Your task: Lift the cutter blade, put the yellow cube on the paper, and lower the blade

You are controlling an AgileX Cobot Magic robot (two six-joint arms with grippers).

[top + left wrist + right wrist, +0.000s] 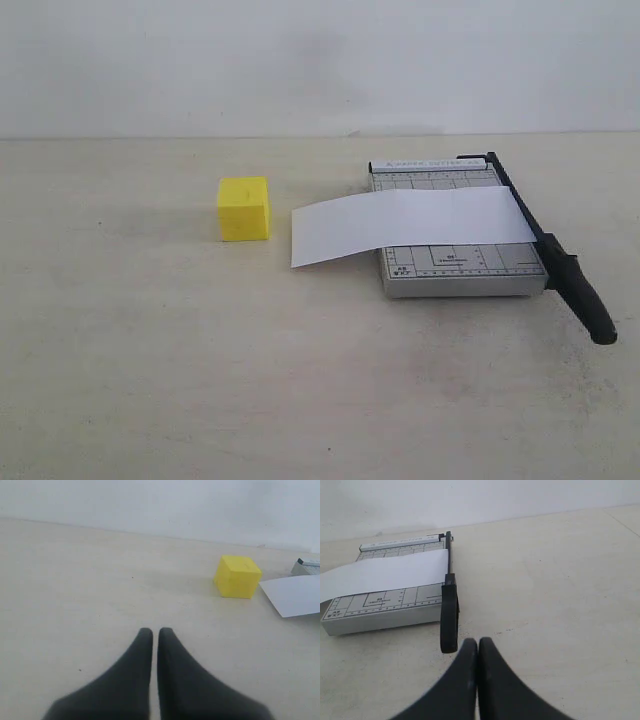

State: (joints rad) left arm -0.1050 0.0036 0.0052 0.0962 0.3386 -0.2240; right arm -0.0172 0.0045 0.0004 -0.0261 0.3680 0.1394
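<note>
The yellow cube (244, 208) rests on the table, left of the paper (410, 224). That white strip lies across the grey trimmer board (455, 270) and overhangs its left side. The cutter blade (560, 265) lies down along the board's right edge, its thick black handle sticking out toward the front. Neither gripper shows in the exterior view. In the left wrist view my left gripper (155, 631) is shut and empty, short of the cube (237, 576). In the right wrist view my right gripper (478, 641) is shut and empty, just beside the blade handle (449, 617).
A plain white wall stands behind the beige table (150, 350). The paper's corner (295, 596) and the board's corner (307, 567) show beyond the cube in the left wrist view.
</note>
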